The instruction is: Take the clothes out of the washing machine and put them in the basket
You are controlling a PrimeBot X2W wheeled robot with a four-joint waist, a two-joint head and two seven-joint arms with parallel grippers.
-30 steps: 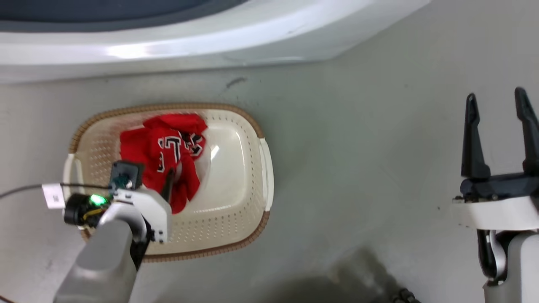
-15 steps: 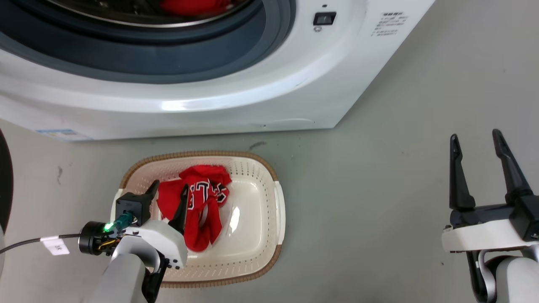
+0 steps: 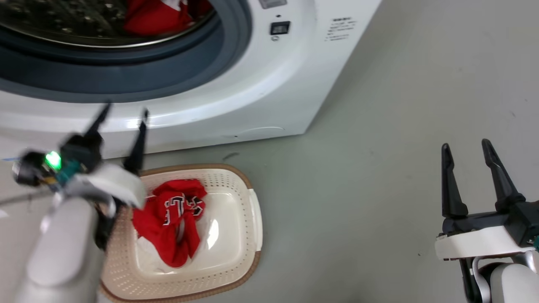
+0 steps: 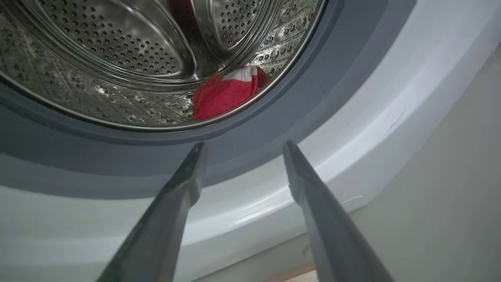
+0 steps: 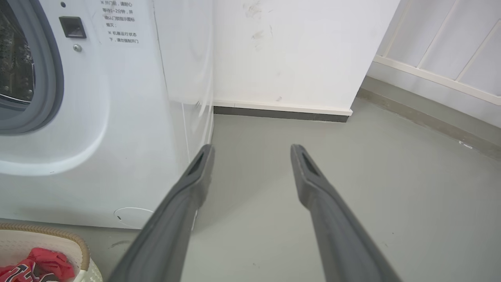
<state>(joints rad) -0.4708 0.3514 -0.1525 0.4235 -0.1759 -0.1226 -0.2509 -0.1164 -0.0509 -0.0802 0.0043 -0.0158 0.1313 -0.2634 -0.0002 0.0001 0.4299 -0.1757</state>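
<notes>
Now one red jersey (image 3: 166, 223) lies crumpled in the cream basket (image 3: 254, 219) on the floor (image 3: 358, 189), just in front of the washing machine (image 3: 261, 97). A second red jersey (image 4: 223, 96) sits inside the steel drum (image 4: 129, 55), near its front edge. The left claw (image 3: 126, 111) hovers above the basket's far-left corner, fingers spread, holding nothing. The right claw (image 3: 464, 145), well apart, is likewise spread and empty.

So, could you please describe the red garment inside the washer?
Find the white front-loading washing machine and look past its grey rubber seal into the perforated steel drum. The red garment with white trim lies by the drum's front lip; the lettered red jersey lies in the cream basket.
</notes>
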